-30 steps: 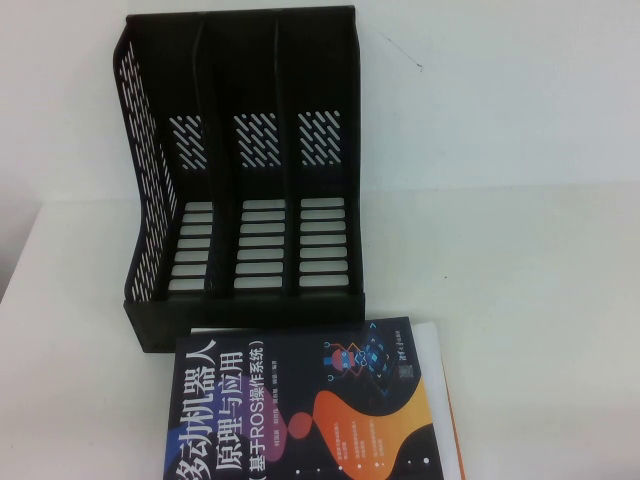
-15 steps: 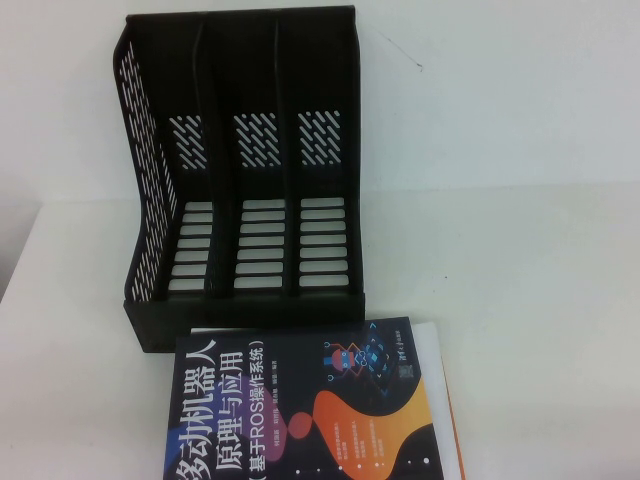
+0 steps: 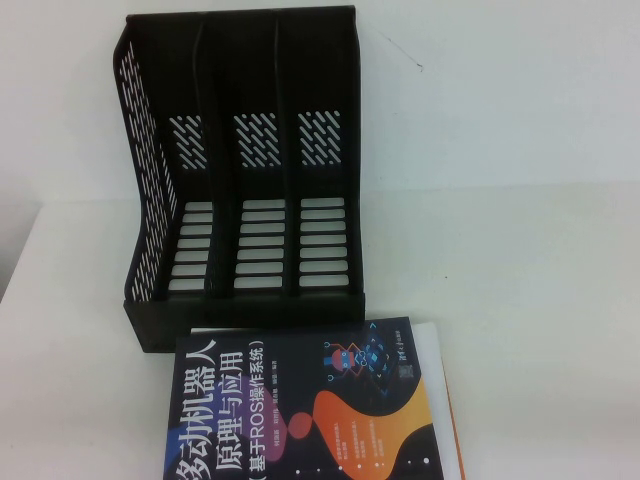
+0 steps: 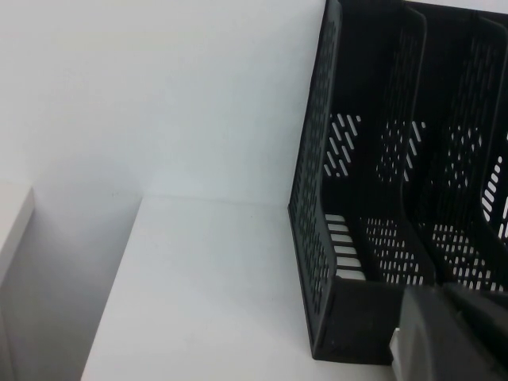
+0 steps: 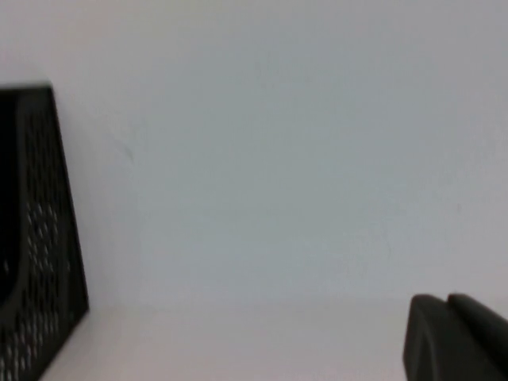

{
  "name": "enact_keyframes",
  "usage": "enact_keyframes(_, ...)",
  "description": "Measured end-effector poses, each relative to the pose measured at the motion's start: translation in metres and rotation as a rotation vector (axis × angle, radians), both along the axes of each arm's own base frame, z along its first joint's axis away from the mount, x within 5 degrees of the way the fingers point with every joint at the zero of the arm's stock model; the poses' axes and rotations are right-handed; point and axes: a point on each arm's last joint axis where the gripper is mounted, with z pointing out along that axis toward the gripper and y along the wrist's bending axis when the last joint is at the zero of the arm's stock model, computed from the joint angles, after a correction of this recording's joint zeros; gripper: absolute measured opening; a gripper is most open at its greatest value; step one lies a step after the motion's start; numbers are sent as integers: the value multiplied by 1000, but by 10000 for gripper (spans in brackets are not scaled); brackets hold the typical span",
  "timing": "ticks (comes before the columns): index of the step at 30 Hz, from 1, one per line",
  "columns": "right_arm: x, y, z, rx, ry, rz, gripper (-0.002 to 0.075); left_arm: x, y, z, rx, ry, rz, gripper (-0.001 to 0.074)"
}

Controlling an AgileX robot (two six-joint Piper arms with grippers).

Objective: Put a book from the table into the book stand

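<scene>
The book [image 3: 305,405] lies flat at the near edge of the table [image 3: 540,290], touching the front of the book stand [image 3: 240,180], whose three slots hold nothing. The left gripper [image 4: 448,333] shows only beside the stand's near corner, and the right gripper [image 5: 456,337] only over the table's far edge; both are clenched, holding nothing.

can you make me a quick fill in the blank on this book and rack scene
The black book stand has ___ upright slots.
The dark book lies flat on the ___, just in front of the stand.
Every slot of the stand is ___.
A second, ___ book peeks out from under the dark one.

Missing words: three; table; empty; white
</scene>
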Motion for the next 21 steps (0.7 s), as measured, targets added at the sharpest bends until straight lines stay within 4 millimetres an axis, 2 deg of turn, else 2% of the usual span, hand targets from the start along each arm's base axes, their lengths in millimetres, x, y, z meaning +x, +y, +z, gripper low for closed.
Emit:
enact_keyframes(8,-8,3,33,77,-368,48,-3,1,0,-2,3,-1,1,-4)
enact_keyframes(12,-11,0,38,151,-427,44,-3,1,0,-2,5,-1,1,-4)
enact_keyframes(14,-9,-1,35,177,-389,37,-3,1,0,-2,-3,2,1,-4)
enact_keyframes(17,-6,0,36,181,-185,26,-1,3,0,-5,-36,45,2,-4)
enact_keyframes(21,-12,0,59,170,106,13,-1,16,0,-13,-70,175,7,-4)
